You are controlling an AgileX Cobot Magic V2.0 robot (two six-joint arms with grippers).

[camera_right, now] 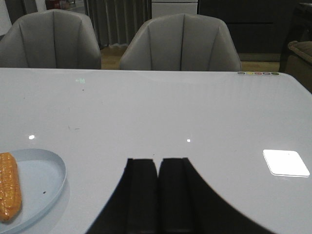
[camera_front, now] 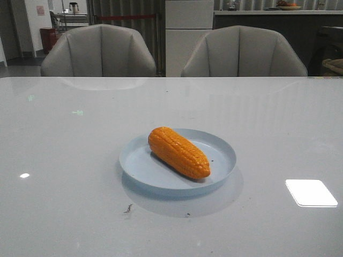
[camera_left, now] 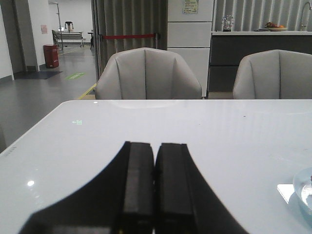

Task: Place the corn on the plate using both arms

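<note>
The orange-yellow corn lies diagonally inside the pale blue plate at the middle of the white table. In the right wrist view the corn and the plate show at the picture's edge, beside my right gripper, which is shut and empty over bare table. In the left wrist view only a sliver of the plate shows. My left gripper is shut and empty, apart from the plate. Neither gripper shows in the front view.
Two grey armchairs stand behind the table's far edge. A bright light reflection lies on the glossy tabletop at the right. Small dark specks mark the table near the plate's front.
</note>
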